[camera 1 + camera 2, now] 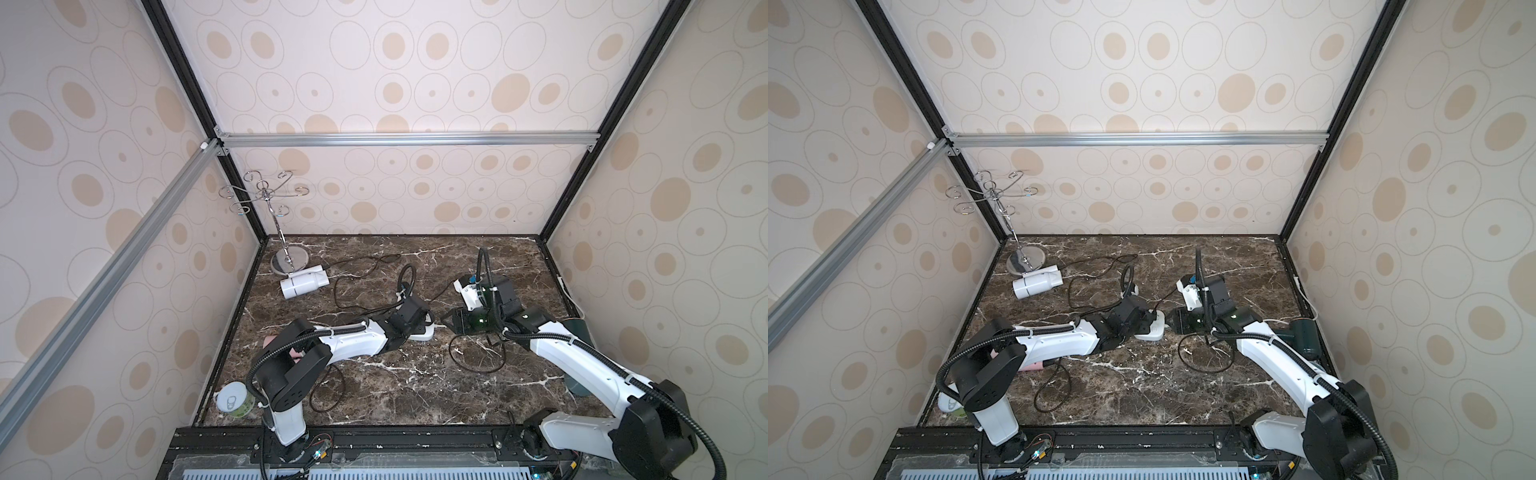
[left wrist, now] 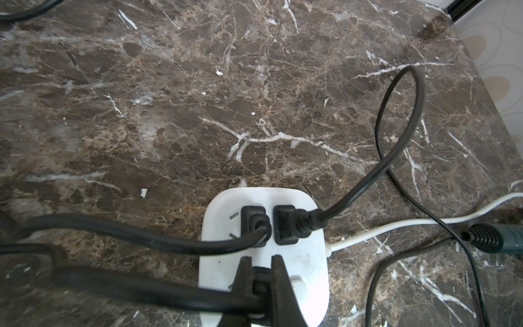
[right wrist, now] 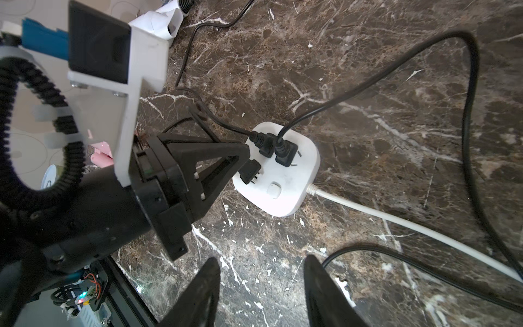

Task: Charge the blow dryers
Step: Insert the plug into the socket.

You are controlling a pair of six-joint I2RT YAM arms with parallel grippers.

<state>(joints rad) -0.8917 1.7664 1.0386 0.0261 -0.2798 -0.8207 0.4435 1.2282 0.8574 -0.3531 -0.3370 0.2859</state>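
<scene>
Where the square white power strip (image 2: 307,263) lies near the middle of the dark brown marble tabletop (image 1: 395,386), the left gripper (image 2: 261,260) is clenched on a small black plug (image 3: 250,172), its two fingers (image 2: 245,273) squeezing the plug's sides. In the right wrist view the plug's metal prongs show just above the strip's face, not fully seated. Two other black plugs (image 2: 285,226) sit side by side in the strip's sockets. The right gripper (image 3: 261,286) hangs released at that frame's lower edge, jaws apart with only marble between them. In both top views the white barrel-shaped blow dryer (image 1: 303,283) lies at centre left beside a chrome stand's base (image 1: 289,262), the pale pink blow dryer (image 1: 1034,366) peeks from under the left arm, and the dark green blow dryer (image 1: 1304,332) lies at the right behind the right arm.
</scene>
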